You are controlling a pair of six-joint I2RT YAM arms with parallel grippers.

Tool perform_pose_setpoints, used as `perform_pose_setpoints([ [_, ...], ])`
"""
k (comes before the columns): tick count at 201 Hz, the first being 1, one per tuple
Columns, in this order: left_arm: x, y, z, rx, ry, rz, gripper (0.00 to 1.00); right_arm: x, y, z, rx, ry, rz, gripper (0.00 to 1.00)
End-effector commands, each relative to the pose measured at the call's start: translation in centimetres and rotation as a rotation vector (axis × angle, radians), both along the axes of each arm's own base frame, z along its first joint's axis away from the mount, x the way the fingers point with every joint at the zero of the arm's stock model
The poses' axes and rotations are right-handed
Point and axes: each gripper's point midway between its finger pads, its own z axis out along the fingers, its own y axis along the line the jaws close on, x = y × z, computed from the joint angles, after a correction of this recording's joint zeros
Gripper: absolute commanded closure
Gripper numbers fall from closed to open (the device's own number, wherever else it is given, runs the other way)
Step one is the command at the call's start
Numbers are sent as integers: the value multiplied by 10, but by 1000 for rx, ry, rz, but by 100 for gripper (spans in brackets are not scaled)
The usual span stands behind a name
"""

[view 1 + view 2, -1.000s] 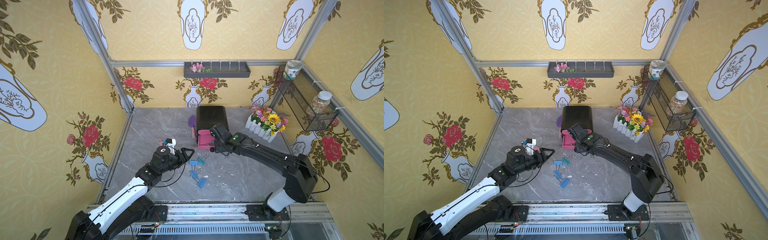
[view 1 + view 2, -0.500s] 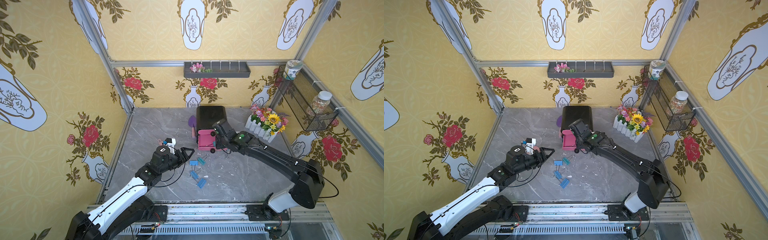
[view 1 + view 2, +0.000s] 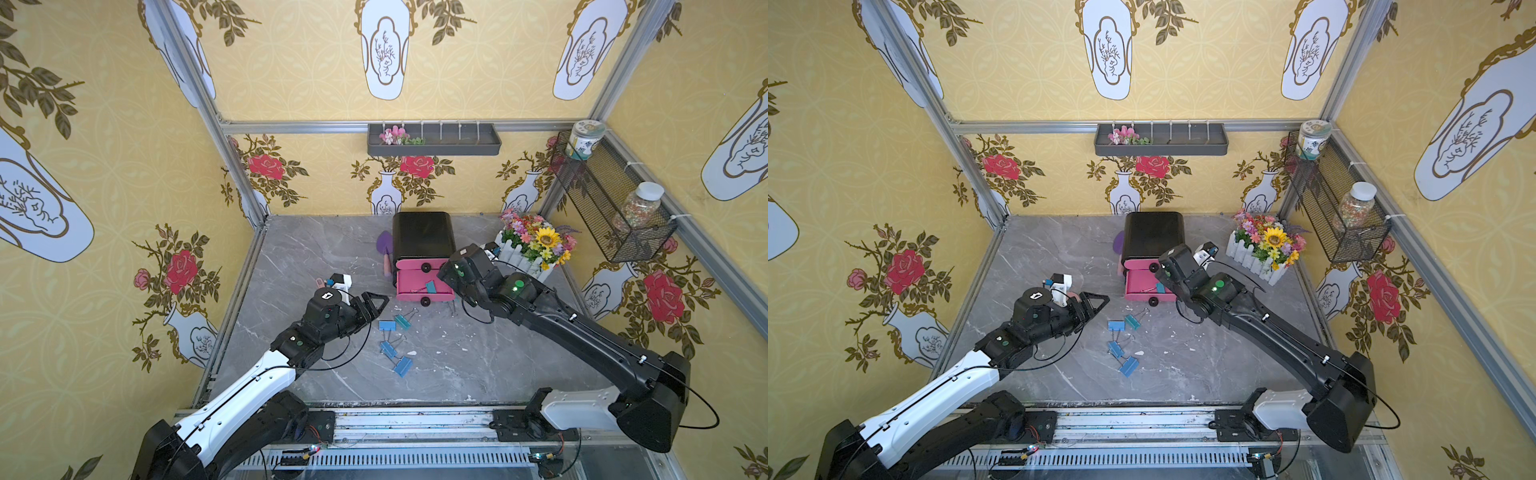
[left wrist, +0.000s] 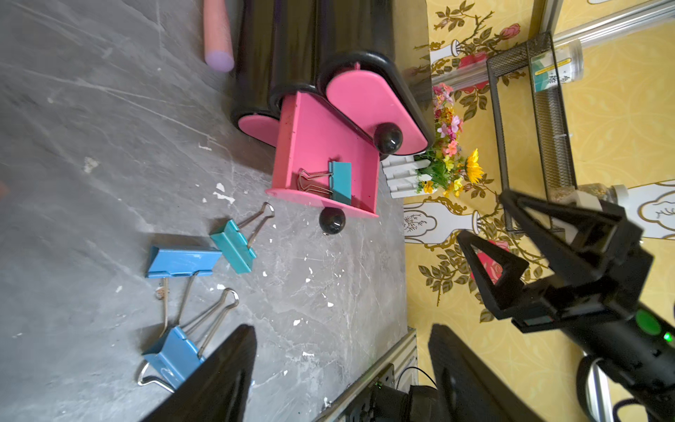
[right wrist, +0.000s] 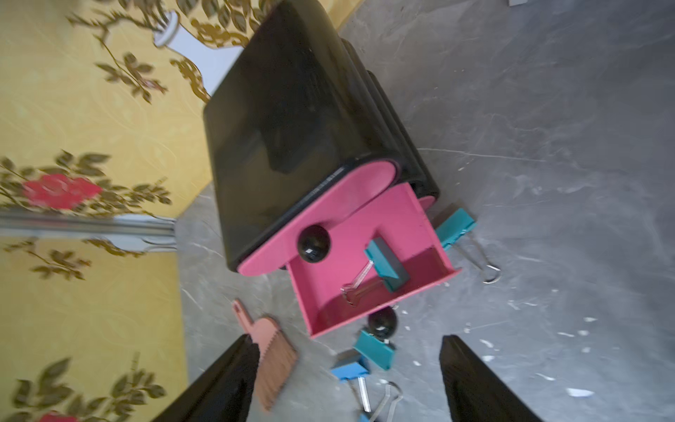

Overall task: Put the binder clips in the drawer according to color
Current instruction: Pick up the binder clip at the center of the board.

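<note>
The drawer (image 3: pixel 423 239) cabinet stands at the back of the table, its middle pink tray (image 4: pixel 314 146) pulled out. One teal binder clip (image 4: pixel 341 182) (image 5: pixel 387 268) lies inside it. In front, on the table, lie a teal clip (image 3: pixel 402 320) and three blue clips (image 3: pixel 386 325) (image 3: pixel 388 349) (image 3: pixel 403 366). Another teal clip (image 5: pixel 454 228) lies beside the tray, under my right arm. My left gripper (image 3: pixel 374 303) (image 4: pixel 339 365) hovers open and empty, left of the loose clips. My right gripper (image 3: pixel 444 277) (image 4: pixel 484 215) (image 5: pixel 347 365) hangs open and empty at the tray's right edge.
A purple trowel (image 3: pixel 384 245) lies left of the cabinet, and a pink brush (image 5: pixel 270 361) is on the table left of the tray. A white planter of flowers (image 3: pixel 534 245) stands at the back right. White flecks dot the grey table (image 3: pixel 478 357).
My right gripper has drawn back to the right from over the open tray, uncovering the teal clip lying inside. The left arm has stayed still.
</note>
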Motion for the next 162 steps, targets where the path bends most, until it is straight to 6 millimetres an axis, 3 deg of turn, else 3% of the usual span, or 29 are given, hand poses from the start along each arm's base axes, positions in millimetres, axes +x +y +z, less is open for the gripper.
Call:
perform_pose_setpoints([
  [1, 0, 5, -6, 37, 10, 7, 20, -22, -26, -32, -181, 71, 92, 21],
  [26, 0, 10, -6, 52, 18, 23, 20, -38, -33, -63, -211, 127, 157, 23],
  [46, 0, 14, -11, 67, 29, 39, 20, -45, -30, -84, -252, 161, 230, 31],
  [100, -1, 22, -23, 79, 63, 81, 20, -68, 56, -113, -465, 134, 569, 30],
  [117, -1, 24, -27, 92, 71, 91, 20, -72, 77, -120, -482, 116, 605, 25],
  [162, -4, 29, -41, 127, 96, 94, 20, -72, 125, -145, -433, 118, 668, 25],
])
